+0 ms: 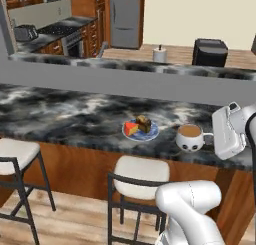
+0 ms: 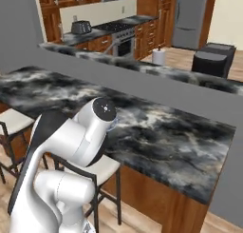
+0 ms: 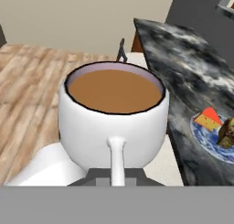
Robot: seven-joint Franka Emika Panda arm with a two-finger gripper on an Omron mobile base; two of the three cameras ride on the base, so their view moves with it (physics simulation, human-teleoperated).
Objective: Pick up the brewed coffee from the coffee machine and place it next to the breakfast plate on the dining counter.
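Left base view: the brewed coffee (image 1: 190, 137) hangs in the air just off the front edge of the table (image 1: 60, 116), toward its right end, just beside the breakfast plate (image 1: 140, 130) on that plate's right. Its base is clear of the stone. The white hand sits hard against the mug's right side, handle pointing into it; the fingers themselves are hidden behind the hand body. The coffee machine (image 1: 210, 52) stands well apart, beyond the raised grey ledge. Right base view: the arm's elbow blocks the near part of the table, and mug, plate and hand are hidden behind it; the coffee machine (image 2: 213, 58) shows at upper right. Hand view: the mug (image 3: 114, 118) sits directly ahead of the pincer (image 3: 117, 175), handle running straight down into it, coffee level in the cup. The plate (image 3: 212, 134) lies to the right, cut by the frame edge. The fingertips are masked by the handle, so I judge the pincer clamped on it, but cannot tell for certain. The coming move turns on carrying the mug over the table beside the plate, before any release.
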